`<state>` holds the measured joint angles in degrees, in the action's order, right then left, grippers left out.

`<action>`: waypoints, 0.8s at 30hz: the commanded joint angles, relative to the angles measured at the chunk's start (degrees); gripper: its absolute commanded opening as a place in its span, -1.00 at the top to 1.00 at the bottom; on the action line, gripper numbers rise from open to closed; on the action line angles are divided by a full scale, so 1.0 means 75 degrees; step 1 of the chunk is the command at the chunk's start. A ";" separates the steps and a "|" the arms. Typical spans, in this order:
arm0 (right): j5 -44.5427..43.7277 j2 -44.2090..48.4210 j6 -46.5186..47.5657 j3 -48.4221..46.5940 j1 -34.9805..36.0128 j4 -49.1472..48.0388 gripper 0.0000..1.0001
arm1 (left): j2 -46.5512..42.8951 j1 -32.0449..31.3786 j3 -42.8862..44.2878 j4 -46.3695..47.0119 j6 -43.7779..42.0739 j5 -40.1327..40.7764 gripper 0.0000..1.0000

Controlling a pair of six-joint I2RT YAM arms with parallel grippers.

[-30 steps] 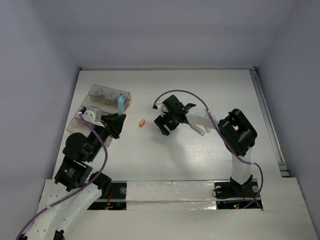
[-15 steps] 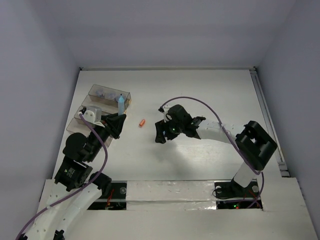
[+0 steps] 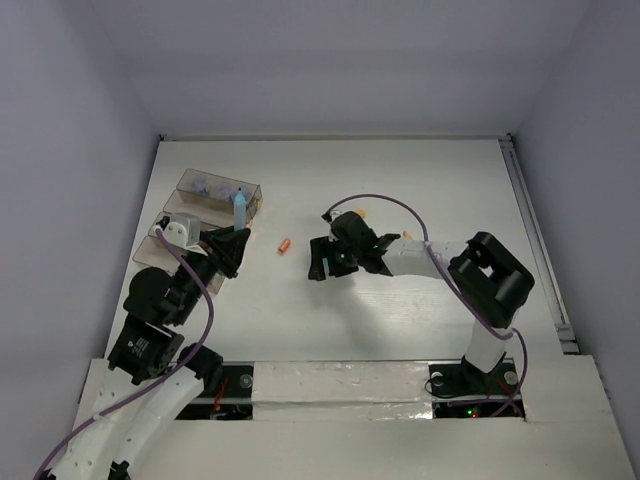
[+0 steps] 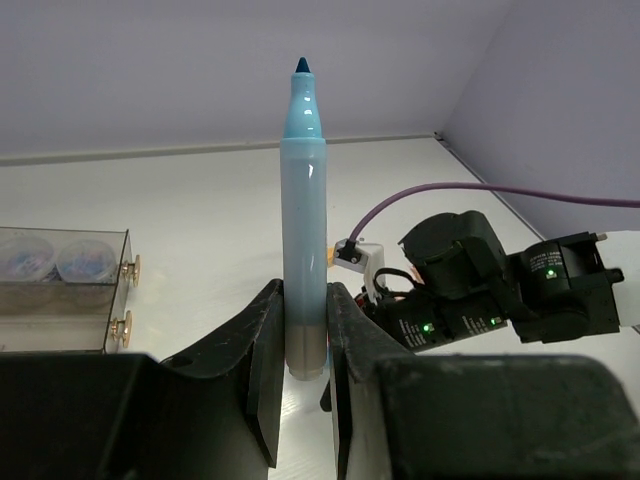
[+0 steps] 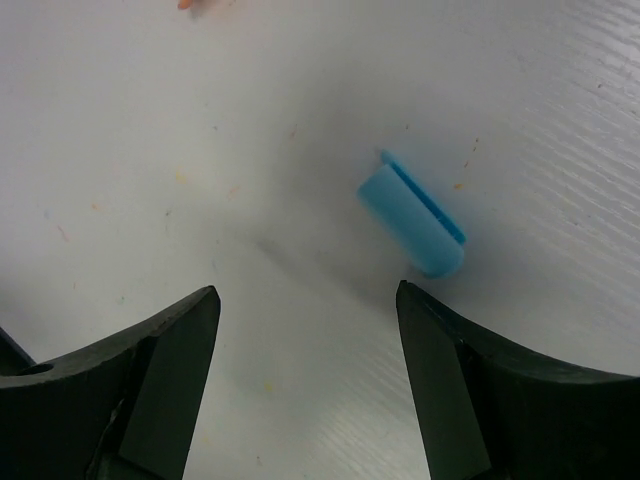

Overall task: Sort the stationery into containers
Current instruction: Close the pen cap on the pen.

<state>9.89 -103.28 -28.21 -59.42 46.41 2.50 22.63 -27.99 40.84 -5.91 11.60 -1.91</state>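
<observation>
Left fingers [image 4: 262,370] are clenching the uncapped blue marker [image 4: 303,200] upright just beside the containers [image 3: 186,203] while right fingers [image 5: 160,360] are hovering spread over the blue cap [image 5: 412,215], well apart from those containers, so a cap pickup is looking underway, needing a drop and pinch.

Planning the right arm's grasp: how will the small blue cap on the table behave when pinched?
The small blue plastic cap is narrower than the jaws, probably light. Rounded, lying sideways, it may roll or skid; its ridge might check that.

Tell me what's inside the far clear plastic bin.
Two small round lilac tubs sit side by side in the clear plastic bin. Anything beneath or behind them is hidden.
</observation>
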 commanded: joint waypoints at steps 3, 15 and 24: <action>-0.0556 -0.0430 -0.0130 -0.0501 -0.0270 -0.0194 -0.55 | -0.0064 0.0052 -0.0020 0.0285 -0.0011 -0.0015 1.00; -0.1271 -0.1017 0.0421 -0.1627 -0.0446 0.0907 -0.47 | -0.0111 0.0052 -0.0020 0.0273 -0.0011 0.0056 1.00; -0.2150 -0.1439 0.1018 -0.2635 -0.0271 0.2665 -0.26 | -0.0076 0.0052 -0.0020 0.0284 0.0001 -0.0014 1.00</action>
<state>-2.66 -112.07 -23.51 -74.72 43.59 16.43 22.35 -27.99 40.84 -5.89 11.60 -1.63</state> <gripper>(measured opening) 0.629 0.146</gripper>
